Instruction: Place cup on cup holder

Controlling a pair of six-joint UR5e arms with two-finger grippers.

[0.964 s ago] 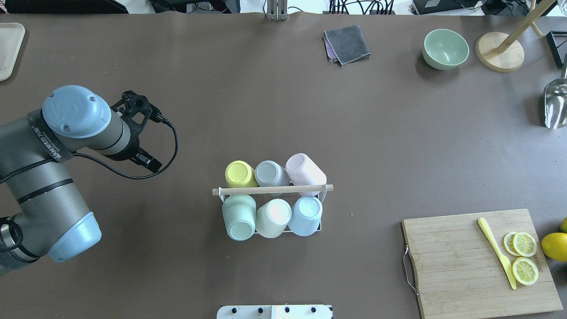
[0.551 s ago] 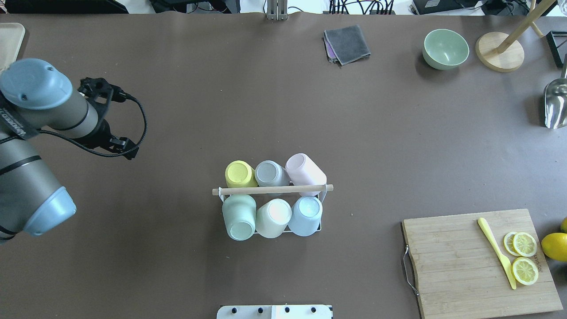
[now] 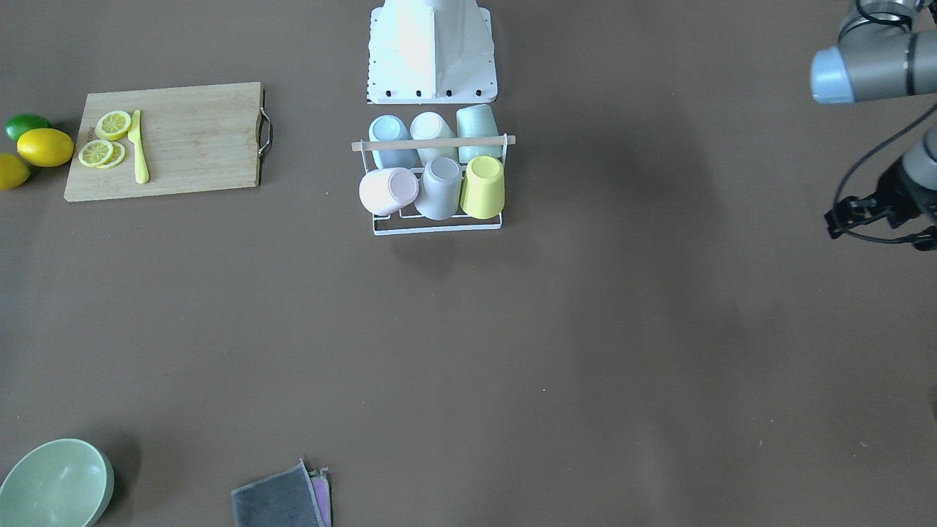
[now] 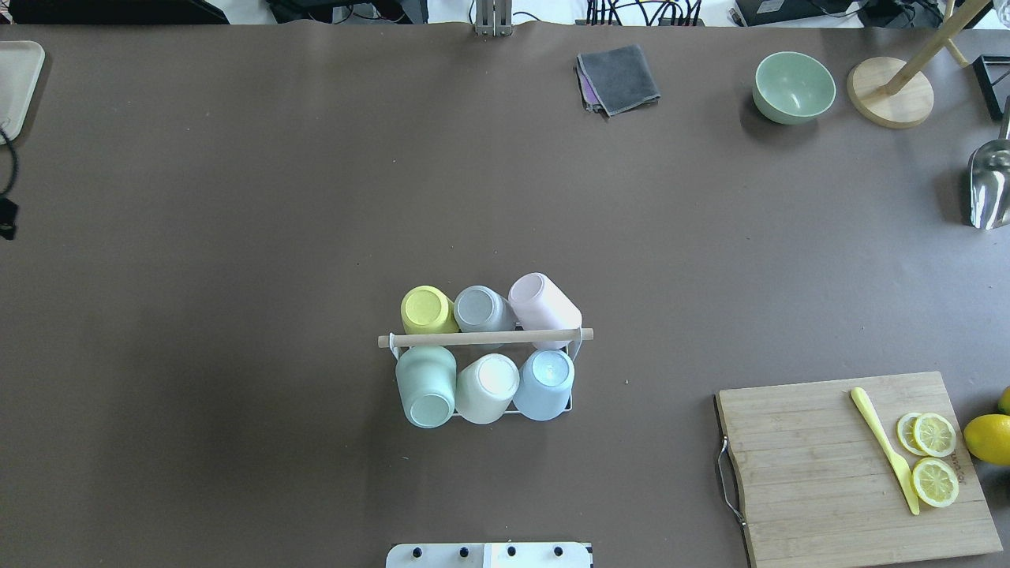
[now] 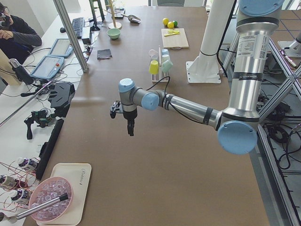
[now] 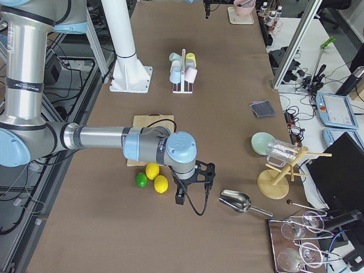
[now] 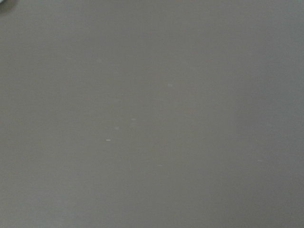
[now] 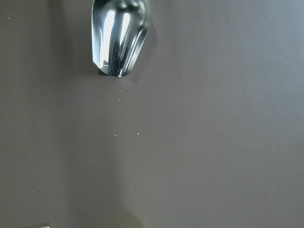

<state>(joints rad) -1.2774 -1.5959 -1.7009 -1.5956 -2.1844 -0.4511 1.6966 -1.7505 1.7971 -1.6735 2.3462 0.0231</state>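
Note:
The cup holder (image 4: 485, 338), a white wire rack with a wooden rod on top, stands mid-table near the robot's base. Six cups sit upside down on its prongs: yellow (image 4: 427, 309), grey (image 4: 481, 308), pink (image 4: 543, 301), green (image 4: 425, 386), white (image 4: 487, 387) and blue (image 4: 545, 383). My left gripper (image 5: 130, 128) points down over bare table far to the left of the rack, and I cannot tell if it is open. My right gripper (image 6: 178, 198) hangs near the lemons at the far right, and I cannot tell its state. Neither wrist view shows fingers.
A cutting board (image 4: 813, 473) with lemon slices and a yellow knife (image 4: 884, 450) lies front right, with lemons (image 4: 988, 439) beside it. A metal scoop (image 4: 989, 189), green bowl (image 4: 793, 87), wooden stand (image 4: 890, 93) and grey cloth (image 4: 619, 77) lie at the back. A tray (image 4: 14, 87) is far left.
My left arm has swung away to the left and left the overhead view, with only a bit of cable at the edge. The rack and cups have not moved.

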